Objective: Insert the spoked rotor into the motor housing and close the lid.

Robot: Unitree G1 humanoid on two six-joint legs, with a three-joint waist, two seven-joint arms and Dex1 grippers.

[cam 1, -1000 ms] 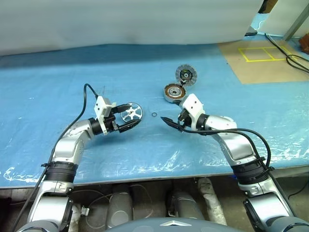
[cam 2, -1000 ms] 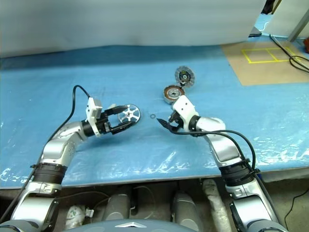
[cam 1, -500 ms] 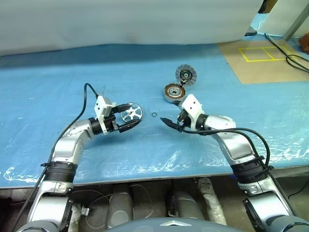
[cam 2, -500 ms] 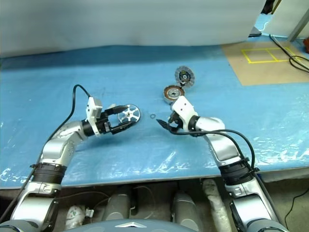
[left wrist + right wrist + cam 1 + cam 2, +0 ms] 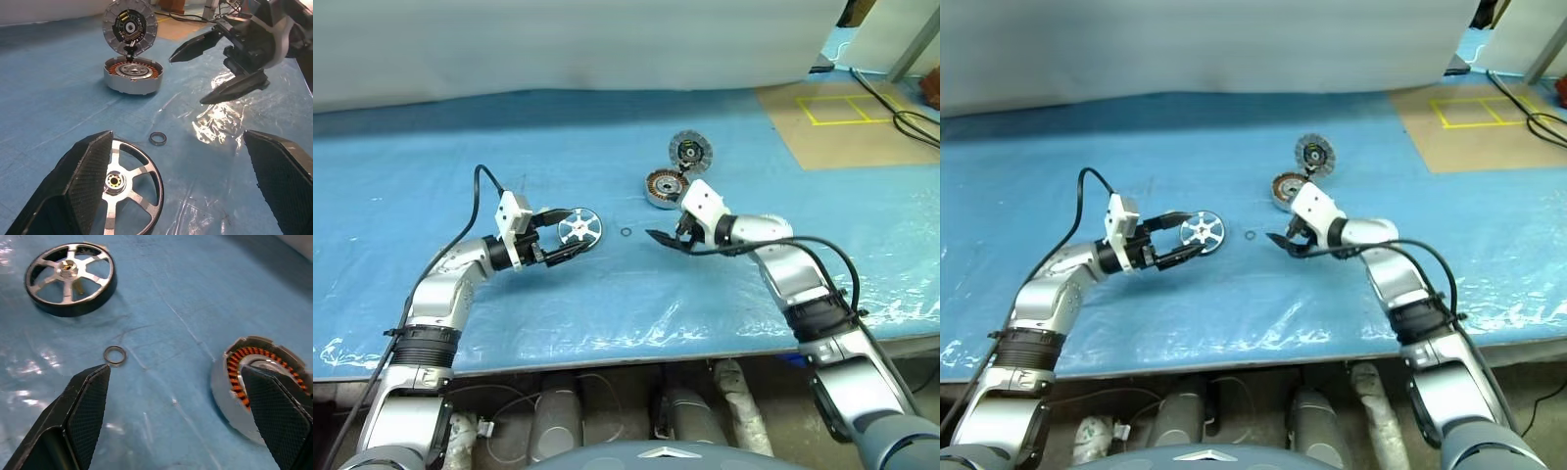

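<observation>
Left wrist view: spoked rotor (image 5: 124,188) flat on the blue-covered bench (image 5: 431,166), between wide-apart fingers (image 5: 80,183) of left gripper (image 5: 563,232), not clamped. Looks light, rigid, shiny and likely slippery; best pinched across the rim, never the thin spokes. Motor housing (image 5: 664,187) toward the far edge, lid (image 5: 690,150) propped upright behind it. Right gripper (image 5: 664,239) near the housing, fingers apart, empty. Shows lid's dark inner face; right wrist view shows copper windings up close and 1 small ring (image 5: 115,355) loose between rotor and housing.
</observation>
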